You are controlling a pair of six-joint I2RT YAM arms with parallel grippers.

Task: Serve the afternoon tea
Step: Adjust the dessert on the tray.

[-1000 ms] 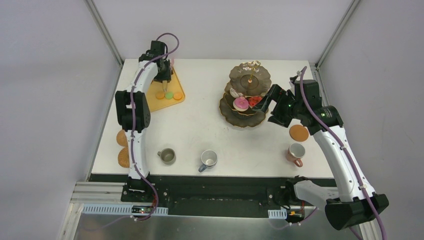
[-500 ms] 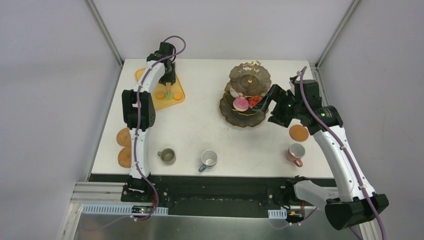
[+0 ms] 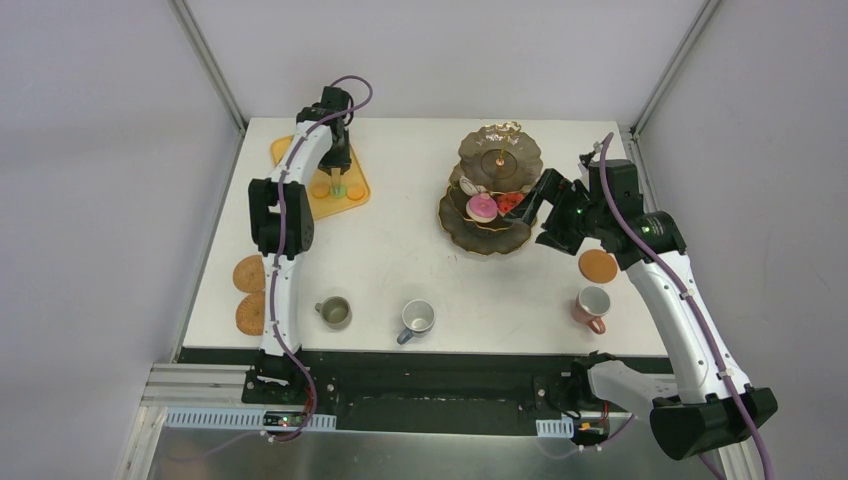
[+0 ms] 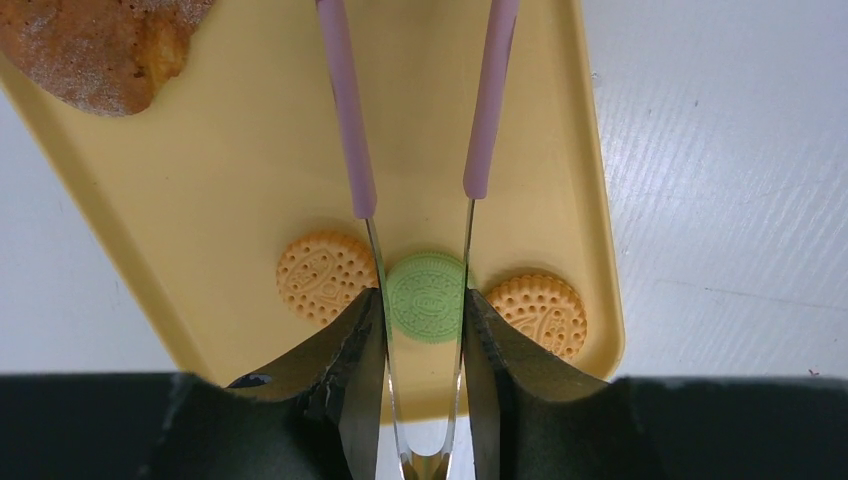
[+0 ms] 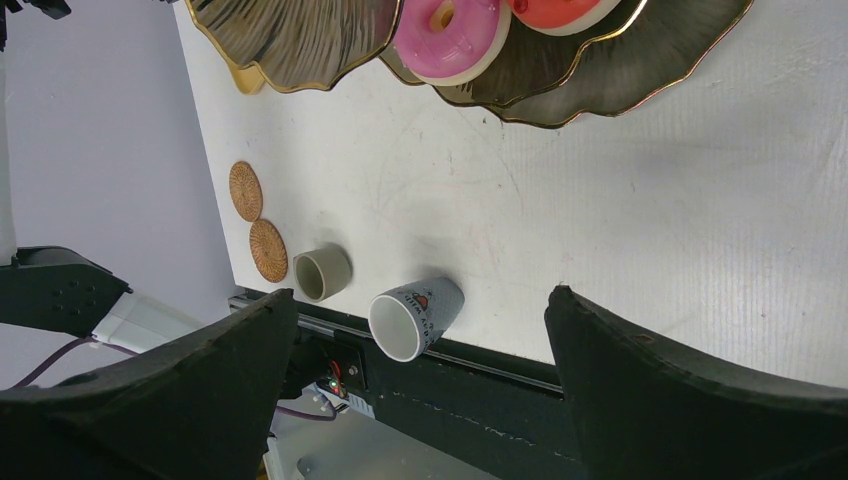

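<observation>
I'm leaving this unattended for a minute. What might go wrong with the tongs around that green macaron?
The tongs have thin arms that flank the green macaron at its round edge only, so it may slip out on the carry to the stand across the table. Two orange macarons lie close on either side, so an arm may nudge one along the tray.

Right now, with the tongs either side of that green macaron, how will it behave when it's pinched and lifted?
The green macaron is small and flat, so it is probably light. Its rounded rim gives the thin blades of the tongs little grip, so it may slip or pivot. The crisp moulded pattern suggests it is stiff and unlikely to crumble.
</observation>
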